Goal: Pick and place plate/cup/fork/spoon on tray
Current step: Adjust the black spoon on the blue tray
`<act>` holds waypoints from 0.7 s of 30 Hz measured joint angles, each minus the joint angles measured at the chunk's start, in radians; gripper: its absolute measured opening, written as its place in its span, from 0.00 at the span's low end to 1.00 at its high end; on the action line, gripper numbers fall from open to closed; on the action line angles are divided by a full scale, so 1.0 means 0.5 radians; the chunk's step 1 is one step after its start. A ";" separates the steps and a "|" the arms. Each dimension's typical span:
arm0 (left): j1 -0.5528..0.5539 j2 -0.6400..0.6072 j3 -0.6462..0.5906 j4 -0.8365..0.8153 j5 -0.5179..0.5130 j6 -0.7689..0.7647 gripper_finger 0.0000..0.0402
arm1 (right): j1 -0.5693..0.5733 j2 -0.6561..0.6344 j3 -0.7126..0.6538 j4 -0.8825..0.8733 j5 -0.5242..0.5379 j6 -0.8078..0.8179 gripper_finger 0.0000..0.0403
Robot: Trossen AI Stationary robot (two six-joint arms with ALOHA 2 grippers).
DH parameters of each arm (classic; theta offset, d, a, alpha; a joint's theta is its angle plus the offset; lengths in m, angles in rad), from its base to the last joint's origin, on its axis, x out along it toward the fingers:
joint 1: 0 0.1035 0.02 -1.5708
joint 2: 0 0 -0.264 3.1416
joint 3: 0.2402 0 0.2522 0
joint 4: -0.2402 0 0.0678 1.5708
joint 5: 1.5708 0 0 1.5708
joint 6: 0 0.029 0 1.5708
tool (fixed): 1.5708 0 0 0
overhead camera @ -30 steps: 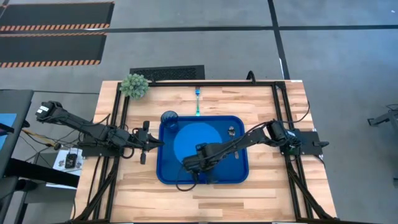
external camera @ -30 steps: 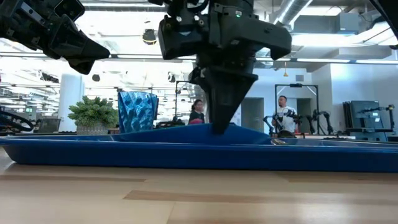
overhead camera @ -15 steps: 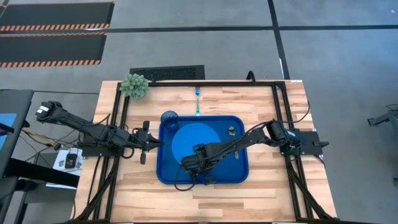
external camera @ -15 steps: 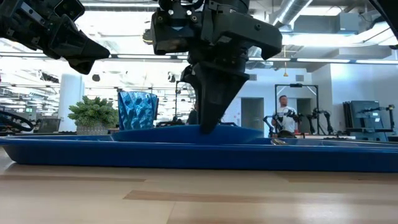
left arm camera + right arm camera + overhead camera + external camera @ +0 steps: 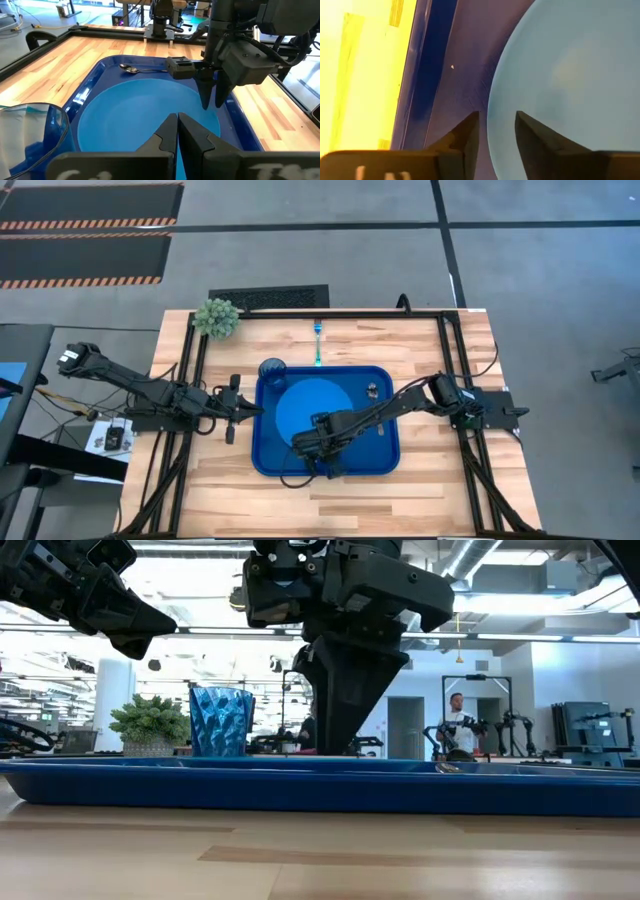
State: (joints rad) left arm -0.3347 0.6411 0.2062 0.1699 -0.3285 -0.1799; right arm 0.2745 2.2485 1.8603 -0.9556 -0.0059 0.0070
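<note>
The plate (image 5: 314,406), tilted a second ago, now lies flat in the tray (image 5: 385,455) beside cup (image 5: 272,369) and spoon (image 5: 374,392), the right tool (image 5: 303,445) parted above its edge; the fork (image 5: 318,344) remains on the table (image 5: 420,488).

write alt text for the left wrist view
The right hand hangs open just above the right edge of the plate, which lies in the tray. A spoon lies behind the plate, the cup beside it.
</note>
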 joint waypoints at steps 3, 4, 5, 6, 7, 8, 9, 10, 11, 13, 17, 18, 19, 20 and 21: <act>0.001 -0.001 0.000 0.000 0.000 0.000 0.00 | 0.008 -0.016 0.002 -0.047 0.001 0.024 0.41; 0.000 0.000 0.000 -0.001 0.000 0.000 0.00 | 0.014 -0.018 0.022 -0.087 0.009 0.025 0.41; 0.000 0.000 0.000 -0.001 0.000 0.000 0.00 | 0.023 -0.031 0.044 -0.150 0.027 0.035 0.41; 0.000 0.000 0.000 -0.001 0.000 0.000 0.00 | 0.035 -0.054 0.063 -0.215 0.059 0.054 0.40; 0.000 -0.001 0.000 -0.001 0.000 0.000 0.00 | 0.049 -0.082 0.084 -0.258 0.097 0.068 0.38; 0.000 -0.001 0.000 -0.004 0.000 0.000 0.00 | 0.060 -0.120 0.096 -0.281 0.126 0.074 0.35; 0.000 0.000 0.000 -0.007 0.002 0.000 0.00 | 0.069 -0.161 0.098 -0.322 0.152 0.080 0.31; 0.000 0.000 0.000 -0.006 0.007 0.000 0.00 | 0.080 -0.198 0.098 -0.367 0.180 0.091 0.26; 0.000 -0.001 0.000 -0.005 0.015 -0.001 0.00 | 0.090 -0.229 0.098 -0.418 0.220 0.094 0.22; 0.000 0.000 0.000 -0.009 0.017 -0.005 0.00 | 0.093 -0.300 0.073 -0.495 0.304 0.106 0.10; -0.013 0.000 0.000 -0.013 0.017 -0.015 0.00 | 0.056 -0.533 -0.181 -0.434 0.404 0.188 0.04; -0.017 0.000 0.000 -0.011 0.017 -0.015 0.00 | 0.040 -0.604 -0.293 -0.376 0.426 0.216 0.04; -0.023 -0.001 0.000 -0.012 0.016 -0.015 0.00 | 0.022 -0.674 -0.413 -0.308 0.438 0.246 0.04; -0.026 0.000 0.000 -0.013 0.013 -0.015 0.00 | -0.001 -0.752 -0.558 -0.207 0.437 0.275 0.04; -0.029 0.000 0.000 -0.011 0.013 -0.015 0.00 | -0.024 -0.832 -0.702 -0.091 0.436 0.305 0.03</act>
State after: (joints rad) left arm -0.3492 0.6411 0.2062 0.1642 -0.3221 -0.1871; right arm 0.2625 1.8327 1.5091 -1.0010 0.2123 0.1593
